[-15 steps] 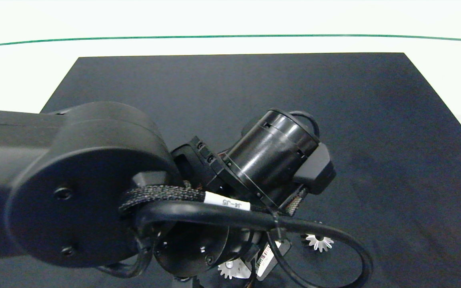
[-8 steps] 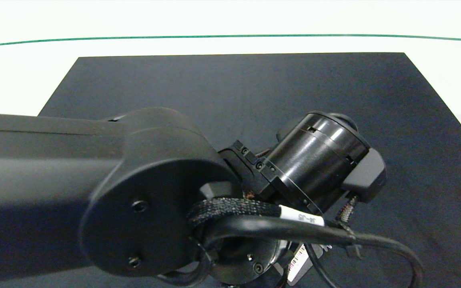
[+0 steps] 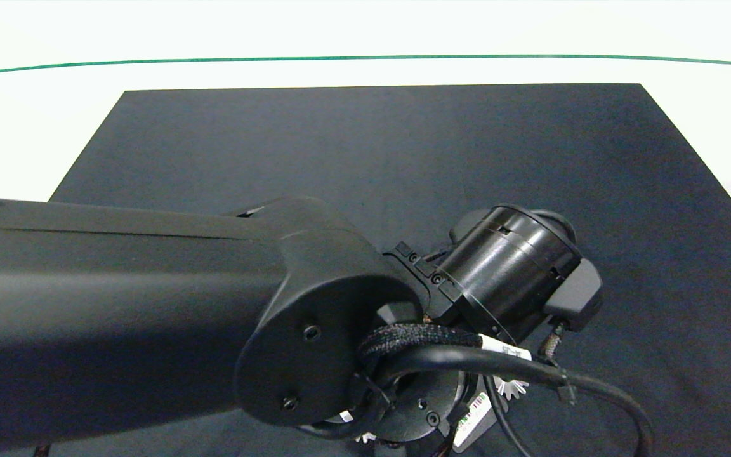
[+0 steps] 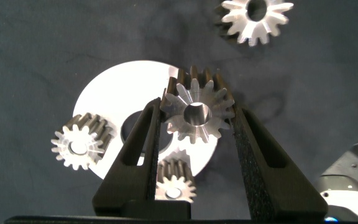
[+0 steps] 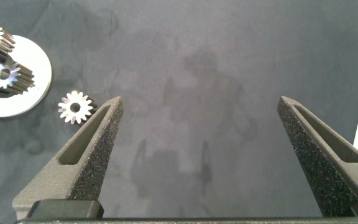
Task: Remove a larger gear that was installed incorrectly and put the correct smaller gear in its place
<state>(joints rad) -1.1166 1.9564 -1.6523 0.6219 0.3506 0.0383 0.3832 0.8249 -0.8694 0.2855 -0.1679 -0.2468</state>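
Dark mat (image 3: 403, 146) | left gripper (image 4: 197, 121) clamps smaller gear (image 4: 196, 113) above disc (image 4: 120, 87) | right gripper (image 5: 201, 115) spread

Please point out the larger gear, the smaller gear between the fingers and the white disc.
larger gear (image 4: 242, 23): left wrist view, face beside its hole.
smaller gear (image 4: 183, 101): left wrist view, face beside its hole.
white disc (image 4: 120, 84): left wrist view, bare surface.

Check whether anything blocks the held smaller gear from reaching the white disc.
Nothing visible does. The left gripper holds the smaller gear over the white disc; two small gears sit at its rim, the larger gear lies off it. The spot beneath is hidden. The right gripper hangs open elsewhere.
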